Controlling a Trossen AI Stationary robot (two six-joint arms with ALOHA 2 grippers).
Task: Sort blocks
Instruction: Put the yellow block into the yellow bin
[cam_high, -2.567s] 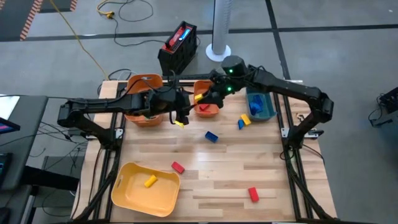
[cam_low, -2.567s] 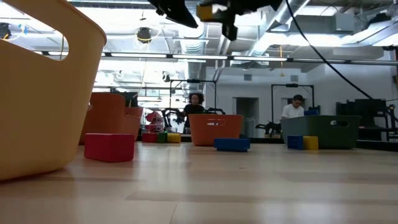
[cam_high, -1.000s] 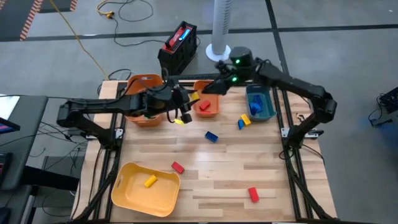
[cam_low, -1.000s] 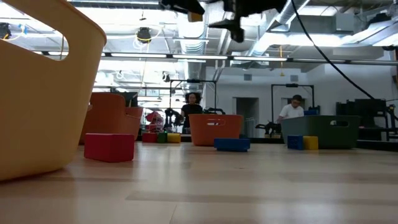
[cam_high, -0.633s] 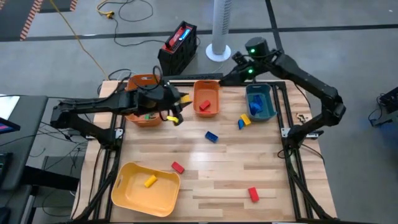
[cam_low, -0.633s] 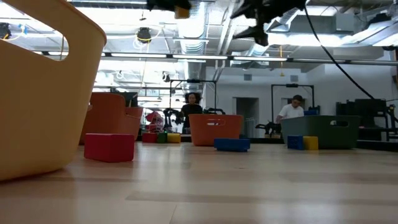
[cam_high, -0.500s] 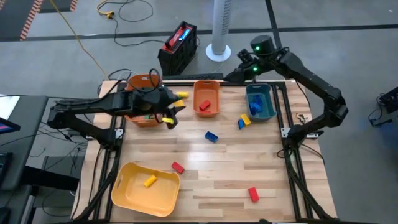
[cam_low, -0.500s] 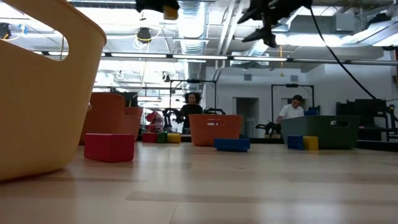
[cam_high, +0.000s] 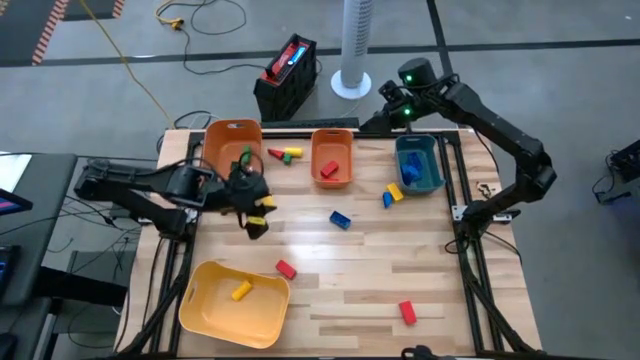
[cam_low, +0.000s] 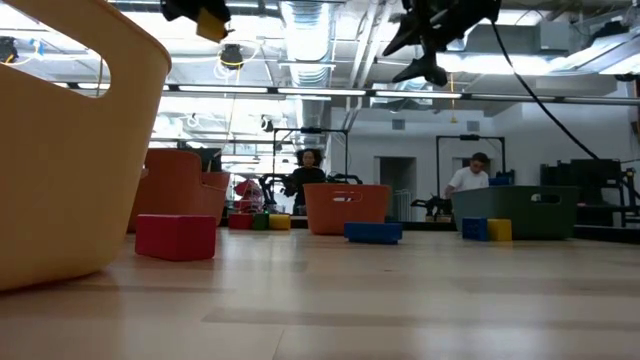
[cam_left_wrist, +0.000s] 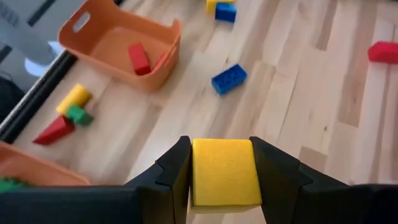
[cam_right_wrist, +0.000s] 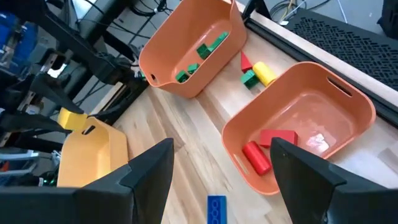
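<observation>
A yellow block (cam_left_wrist: 224, 163) sits between the fingers of my left gripper (cam_high: 256, 212), high above the table's left half, between the left orange bin (cam_high: 232, 145) and the yellow bin (cam_high: 232, 300). My right gripper (cam_right_wrist: 221, 168) hangs open and empty over the table's far edge, between the middle orange bin (cam_high: 332, 158) and the teal bin. Loose blocks lie flat on the wood: red, green and yellow ones (cam_high: 285, 154), a blue one (cam_high: 340, 218), a blue-and-yellow pair (cam_high: 392, 194), and two red ones (cam_high: 286, 269) (cam_high: 407, 312). My left gripper pinches the yellow block by two opposite side faces (cam_left_wrist: 195, 177) between its two fingers (cam_left_wrist: 171, 174). The fingers slant down toward the table. The block is lifted clear, high above the wood (cam_low: 213, 20).
The left orange bin holds green blocks (cam_right_wrist: 208, 50), the middle one red blocks (cam_right_wrist: 267, 146), the teal bin (cam_high: 418, 165) blue ones, the yellow bin a yellow block (cam_high: 241, 291). Bare wood lies in the table's middle and near right. People stand in the room behind (cam_low: 305, 175).
My left gripper has carried the yellow block from beside the middle orange bin toward the table's left and near edges, rolling and tipping downward as it went. My right gripper has drawn back toward the far right corner and opened wider.
</observation>
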